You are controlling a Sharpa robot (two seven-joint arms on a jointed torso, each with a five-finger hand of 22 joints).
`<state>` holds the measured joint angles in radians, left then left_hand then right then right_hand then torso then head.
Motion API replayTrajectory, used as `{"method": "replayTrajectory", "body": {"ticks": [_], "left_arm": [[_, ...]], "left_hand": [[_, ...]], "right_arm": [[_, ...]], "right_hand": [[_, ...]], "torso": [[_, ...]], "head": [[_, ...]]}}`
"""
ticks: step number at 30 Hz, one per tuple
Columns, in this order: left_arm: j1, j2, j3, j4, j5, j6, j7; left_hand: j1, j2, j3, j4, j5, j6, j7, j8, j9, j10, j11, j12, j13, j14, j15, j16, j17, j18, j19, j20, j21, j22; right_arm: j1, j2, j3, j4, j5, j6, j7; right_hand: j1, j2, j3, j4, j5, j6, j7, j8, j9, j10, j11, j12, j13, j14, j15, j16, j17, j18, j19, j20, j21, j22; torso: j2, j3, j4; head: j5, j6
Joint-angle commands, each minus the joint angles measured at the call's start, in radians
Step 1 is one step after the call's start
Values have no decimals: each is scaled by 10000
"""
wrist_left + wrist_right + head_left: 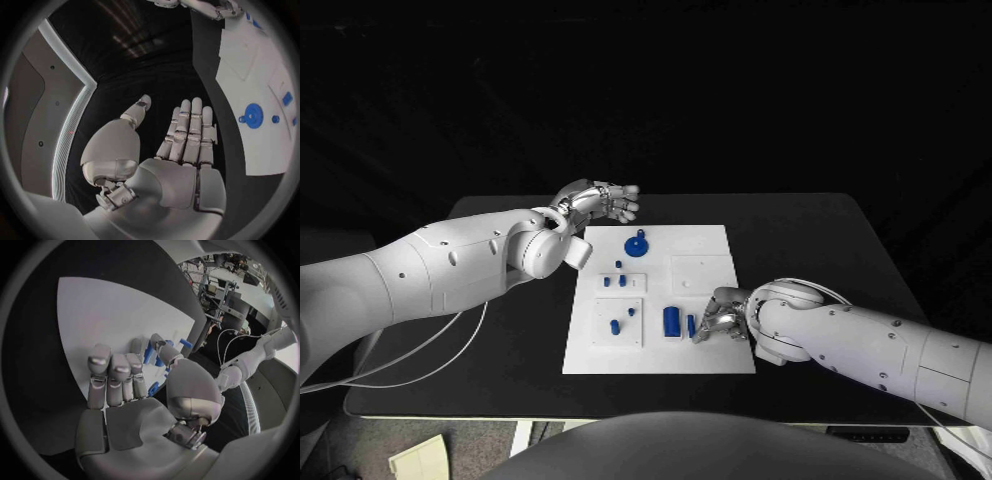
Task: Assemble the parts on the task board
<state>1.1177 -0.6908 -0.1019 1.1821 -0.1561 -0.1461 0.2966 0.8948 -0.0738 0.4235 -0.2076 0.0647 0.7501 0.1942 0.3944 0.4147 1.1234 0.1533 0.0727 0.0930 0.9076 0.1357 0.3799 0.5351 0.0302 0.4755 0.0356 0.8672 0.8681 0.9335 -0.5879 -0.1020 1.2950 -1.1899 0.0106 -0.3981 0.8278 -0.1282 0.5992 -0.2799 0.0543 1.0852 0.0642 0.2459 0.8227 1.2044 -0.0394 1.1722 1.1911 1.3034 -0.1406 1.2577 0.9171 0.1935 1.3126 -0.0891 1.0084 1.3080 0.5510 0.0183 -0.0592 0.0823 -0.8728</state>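
Head view: the right hand (723, 318) was set low on the task board (704, 240), lower right of centre, fingers curled by the blue parts (678, 321), apparently for picking; grip uncertain. The left hand (600, 203), spread empty, was parked off the board's upper-left corner.

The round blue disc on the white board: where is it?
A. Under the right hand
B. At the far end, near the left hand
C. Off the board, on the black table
B: the round blue disc lies at the task board's far end, close to the left hand.
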Motion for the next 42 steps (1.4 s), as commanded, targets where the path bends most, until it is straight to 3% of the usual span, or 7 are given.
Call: {"method": "replayTrajectory", "body": {"ticks": [1,11,24,26,34,38,42], "left_arm": [[8,5,7,21,39,137,44],[8,-9,6,2,35,135,49],[7,50,6,-353,34,174,142],[8,67,7,-512,34,138,167],[137,57,12,-857,36,98,217],[255,322,15,-1310,221,144,421],[255,462,18,-1683,346,129,537]], "left_hand": [[-13,41,-11,56,-58,-73,-16,37,-12,-75,-8,19,-9,20,-5,-41,14,151,-56,-7,-34,16],[-3,38,-8,52,-58,-76,-16,42,-14,-75,-7,19,-10,20,-5,-47,21,151,-57,-7,-35,19],[7,47,-2,52,-56,-77,-16,49,-17,-75,-7,19,-10,23,-5,-54,30,151,-57,-7,-35,22],[19,55,3,47,-55,-75,-17,54,-17,-73,-9,20,-10,25,-6,-57,35,152,-56,-8,-35,24],[48,65,10,30,-53,-57,-25,78,-16,-51,-17,32,-5,37,-9,-64,53,152,-52,-9,-33,31],[49,60,6,28,-55,-52,-27,84,-16,-45,-19,35,-4,38,-8,-68,57,151,-52,-8,-33,33],[18,49,-14,40,-67,-45,-29,94,-17,-39,-19,37,-3,37,-6,-77,64,145,-55,-4,-37,34]], "right_arm": [[-123,-129,-88,94,296,259,-45],[-64,-634,30,516,930,183,612],[270,-860,500,180,2022,-307,3488],[319,-836,697,36,2256,-483,4029],[881,-454,983,-1265,4692,-1108,5335],[936,-228,1524,-2046,5868,-1298,5674],[1039,-24,1843,-2625,6958,-1384,5943]], "right_hand": [[-143,-151,-60,5,-11,-44,104,-39,-1617,-31,31,-51,-16,28,-8,-51,-7,683,26,42,-44,106],[-588,-612,-412,197,-51,-98,108,-71,-1607,-123,31,-123,-52,15,-16,-65,1,683,23,18,-67,94],[-425,-80,-530,15,-37,-211,125,-111,-1570,-323,35,-310,-192,-31,-16,-114,4,683,-41,-76,-119,87],[-315,39,-576,-77,-30,-343,162,-177,-1581,-446,80,-425,-277,-58,16,-167,-15,683,-105,-75,-155,87],[276,202,-872,-100,108,-908,382,-430,-1596,-999,292,-853,-473,-484,221,-791,-273,681,-770,120,-699,-64],[700,255,-909,-103,385,-1263,588,-551,-1564,-1830,528,-1726,-1078,-1278,481,-1950,-783,659,-1701,542,-1871,-620],[838,269,-952,-102,399,-1398,676,-588,-1545,-2097,628,-2034,-1366,-1518,616,-2410,-993,596,-1985,778,-2351,-879]], "torso": [[1,0,1],[-8,-2,-10],[-36,-3,-24],[-47,-4,-33],[-149,-60,-96],[-256,-134,-155],[-294,-161,-168]], "head": [[10,2],[28,2],[-21,21],[-14,130],[-112,729],[-148,1018],[-122,1306]]}}
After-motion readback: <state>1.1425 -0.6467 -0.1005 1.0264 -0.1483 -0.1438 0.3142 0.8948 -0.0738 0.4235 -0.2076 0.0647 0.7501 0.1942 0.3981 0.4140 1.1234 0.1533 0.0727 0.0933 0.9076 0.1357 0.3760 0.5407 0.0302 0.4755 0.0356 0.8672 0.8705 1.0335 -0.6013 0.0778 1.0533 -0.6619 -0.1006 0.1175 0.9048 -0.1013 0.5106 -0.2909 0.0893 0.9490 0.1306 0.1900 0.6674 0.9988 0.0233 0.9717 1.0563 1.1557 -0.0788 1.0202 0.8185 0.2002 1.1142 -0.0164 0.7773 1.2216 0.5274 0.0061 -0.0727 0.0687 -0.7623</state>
